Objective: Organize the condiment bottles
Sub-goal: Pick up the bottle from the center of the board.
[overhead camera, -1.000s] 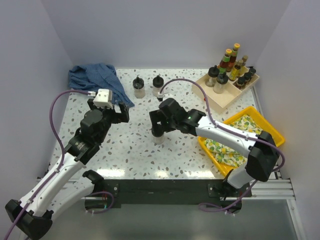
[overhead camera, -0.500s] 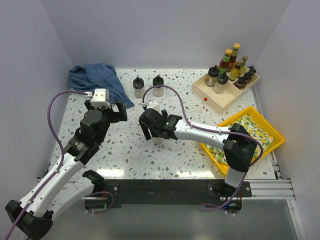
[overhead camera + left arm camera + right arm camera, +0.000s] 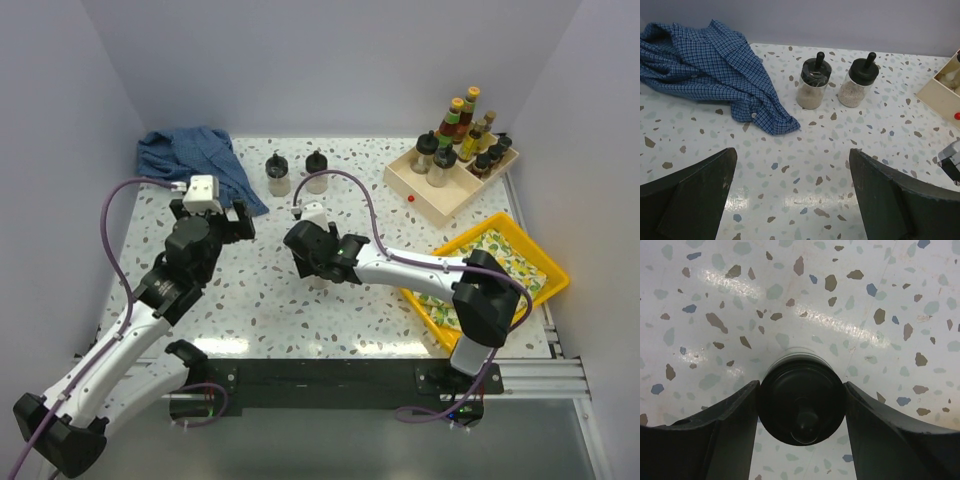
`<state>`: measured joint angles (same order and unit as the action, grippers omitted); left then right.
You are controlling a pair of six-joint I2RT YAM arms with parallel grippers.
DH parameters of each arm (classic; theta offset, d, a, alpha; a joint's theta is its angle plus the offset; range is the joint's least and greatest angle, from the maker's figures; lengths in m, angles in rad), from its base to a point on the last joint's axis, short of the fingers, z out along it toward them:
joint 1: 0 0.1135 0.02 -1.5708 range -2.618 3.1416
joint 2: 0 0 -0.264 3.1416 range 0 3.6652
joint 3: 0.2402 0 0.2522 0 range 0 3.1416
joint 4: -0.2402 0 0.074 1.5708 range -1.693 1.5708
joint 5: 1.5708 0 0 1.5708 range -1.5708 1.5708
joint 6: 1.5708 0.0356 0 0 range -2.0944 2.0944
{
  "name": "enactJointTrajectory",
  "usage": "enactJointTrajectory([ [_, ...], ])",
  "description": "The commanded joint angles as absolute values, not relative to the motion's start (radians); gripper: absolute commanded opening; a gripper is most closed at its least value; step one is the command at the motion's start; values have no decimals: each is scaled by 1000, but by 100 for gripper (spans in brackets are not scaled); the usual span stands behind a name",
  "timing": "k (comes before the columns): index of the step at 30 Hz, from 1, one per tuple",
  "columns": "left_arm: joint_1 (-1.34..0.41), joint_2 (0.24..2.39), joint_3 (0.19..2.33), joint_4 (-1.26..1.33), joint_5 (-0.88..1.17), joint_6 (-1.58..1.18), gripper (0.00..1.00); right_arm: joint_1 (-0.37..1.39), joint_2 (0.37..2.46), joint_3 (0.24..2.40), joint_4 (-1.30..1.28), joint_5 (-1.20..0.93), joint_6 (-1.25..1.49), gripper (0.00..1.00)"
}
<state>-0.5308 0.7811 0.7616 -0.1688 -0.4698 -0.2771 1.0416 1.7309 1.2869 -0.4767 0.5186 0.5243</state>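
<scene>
Condiment jar (image 3: 801, 407), black-lidded, is clasped by its lid between the fingers (image 3: 715, 430) of the right gripper (image 3: 801, 387) near the centre of the table (image 3: 260, 300). This contact is shown only by the right wrist view, the jar being nearly hidden from above. The left gripper (image 3: 792, 152) is held wide and empty, two more jars (image 3: 813, 81) at its 12 o'clock, while the remaining bottles (image 3: 462, 120) are seen best overhead, in the wooden tray (image 3: 440, 203) at 2 o'clock.

Right hand (image 3: 318, 266) sits over a jar (image 3: 318, 282); left hand (image 3: 211, 214) stands apart.
</scene>
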Motion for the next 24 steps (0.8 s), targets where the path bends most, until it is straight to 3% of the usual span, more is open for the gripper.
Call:
enactJointTrajectory([
  [1,-526,848,868,-42,-492,-272,100,1034,1622,1247,-525,591,505,30],
  [6,-528,952,919,81,-402,-187,100,927,1531,1246,-526,542,471,26],
  [11,-517,876,720,293,-192,-184,100,758,1479,1293,-561,535,440,25],
  [24,-518,931,765,272,-94,-183,100,351,1538,1542,-505,699,351,24],
])
